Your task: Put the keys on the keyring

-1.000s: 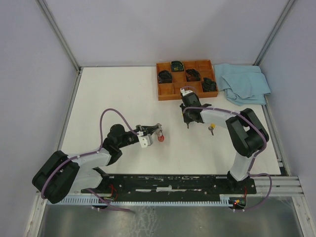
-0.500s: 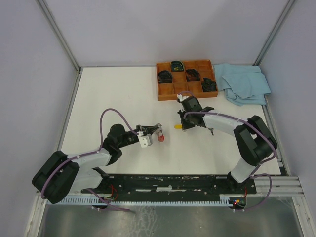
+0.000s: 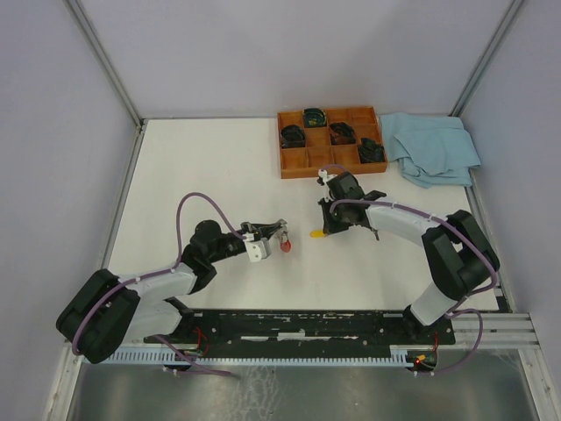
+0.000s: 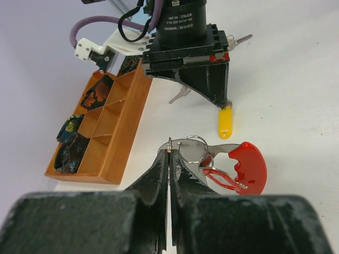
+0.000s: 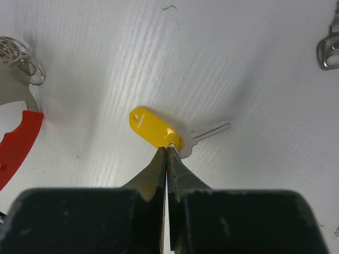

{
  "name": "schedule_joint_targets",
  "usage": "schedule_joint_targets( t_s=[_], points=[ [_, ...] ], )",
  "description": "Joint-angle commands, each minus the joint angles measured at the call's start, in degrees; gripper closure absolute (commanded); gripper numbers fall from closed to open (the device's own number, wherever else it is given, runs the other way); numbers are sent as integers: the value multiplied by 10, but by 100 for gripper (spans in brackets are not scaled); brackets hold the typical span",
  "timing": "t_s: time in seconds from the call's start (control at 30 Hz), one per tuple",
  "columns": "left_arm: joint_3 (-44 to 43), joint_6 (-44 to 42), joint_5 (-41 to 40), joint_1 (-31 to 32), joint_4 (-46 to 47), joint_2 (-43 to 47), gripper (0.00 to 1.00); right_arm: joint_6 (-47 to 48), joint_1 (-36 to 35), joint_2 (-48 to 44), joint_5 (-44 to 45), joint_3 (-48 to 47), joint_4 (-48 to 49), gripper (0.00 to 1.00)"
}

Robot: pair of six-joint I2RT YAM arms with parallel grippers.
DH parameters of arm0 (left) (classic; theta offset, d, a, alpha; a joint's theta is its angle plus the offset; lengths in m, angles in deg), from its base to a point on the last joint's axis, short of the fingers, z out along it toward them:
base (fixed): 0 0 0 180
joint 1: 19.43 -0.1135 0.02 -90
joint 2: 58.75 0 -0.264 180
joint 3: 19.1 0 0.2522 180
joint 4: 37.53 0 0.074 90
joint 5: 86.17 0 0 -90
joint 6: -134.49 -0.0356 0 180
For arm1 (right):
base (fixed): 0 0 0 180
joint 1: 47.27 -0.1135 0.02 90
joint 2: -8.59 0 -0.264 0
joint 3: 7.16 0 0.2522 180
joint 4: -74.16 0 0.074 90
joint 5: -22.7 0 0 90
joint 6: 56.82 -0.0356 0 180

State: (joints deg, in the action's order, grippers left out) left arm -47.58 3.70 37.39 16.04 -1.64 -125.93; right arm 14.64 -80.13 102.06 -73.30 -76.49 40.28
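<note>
Pinching a thin silver loop of the keyring (image 4: 194, 149), a silver metal ring joined to a curved red band, the left end effector (image 4: 169, 152) is seen with its fingers pressed together near the middle of the white tabletop (image 3: 202, 167). The red band is turned toward the near side of the table. Just right of it, the right end effector (image 5: 167, 149) is closed on a yellow-capped silver metal key (image 5: 152, 126), gripped where the cap meets the blade, with the cap pointing left toward the keyring. Key and keyring are near each other but apart. A plain silver key (image 4: 180, 95) is seen lying on the tabletop beyond the right end effector, toward the far side. At the far edge an orange wooden compartment tray (image 3: 298, 163) holding dark objects is placed, with a crumpled light-blue cloth (image 3: 431, 147) just beside it on the right.
</note>
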Motion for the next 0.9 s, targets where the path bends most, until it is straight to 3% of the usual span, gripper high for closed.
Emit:
schedule_joint_targets(
  t_s=[0.0,0.2,0.53,0.87],
  points=[
    [-18,-5,16,-2,15,10,97,-17,7,-10,11,23,31,95],
    [-18,-3,17,-2,15,11,97,-13,11,-17,49,34,28,92],
    [-19,-3,18,-3,14,9,97,12,11,-33,95,17,-18,81],
    [-20,-1,23,-3,14,6,97,26,11,-12,59,3,-25,69]
  ],
)
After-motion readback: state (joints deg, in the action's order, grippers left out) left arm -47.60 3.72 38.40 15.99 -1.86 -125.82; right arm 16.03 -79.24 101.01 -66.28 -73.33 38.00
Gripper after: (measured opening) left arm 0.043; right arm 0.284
